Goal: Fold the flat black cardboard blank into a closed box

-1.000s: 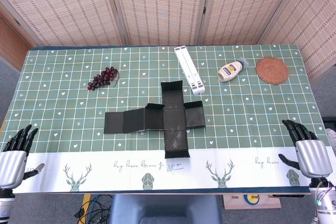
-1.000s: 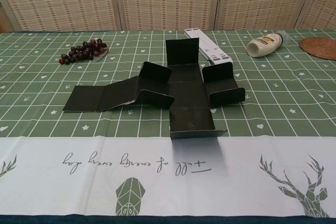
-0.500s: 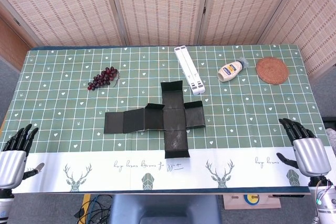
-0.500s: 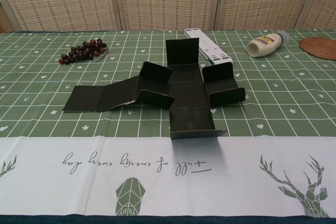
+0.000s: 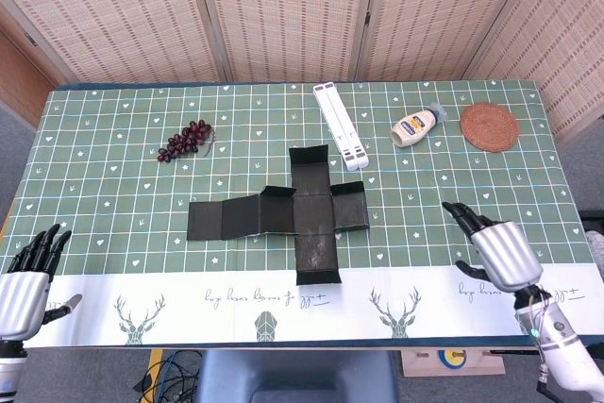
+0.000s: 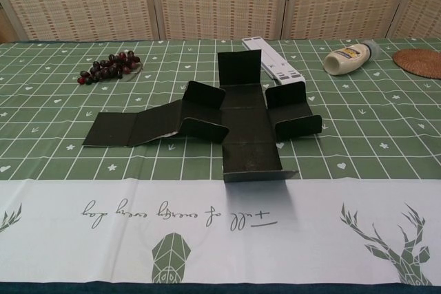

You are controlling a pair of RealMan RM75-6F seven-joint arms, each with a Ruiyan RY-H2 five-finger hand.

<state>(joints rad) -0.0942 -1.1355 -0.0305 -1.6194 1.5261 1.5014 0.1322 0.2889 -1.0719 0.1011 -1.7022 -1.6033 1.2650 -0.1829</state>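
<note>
The black cardboard blank lies spread out in a cross shape at the table's middle, with its long arm reaching left and several small flaps standing partly up. My right hand hovers open over the front right of the table, well to the right of the blank, with its fingers apart. My left hand is open at the front left corner, far from the blank. Neither hand touches the cardboard, and neither shows in the chest view.
A bunch of dark grapes lies at the back left. A white folded stand, a mayonnaise bottle and a woven coaster sit behind the blank to the right.
My right hand has moved left and inward over the table, toward the blank. The left hand and the blank have stayed put.
</note>
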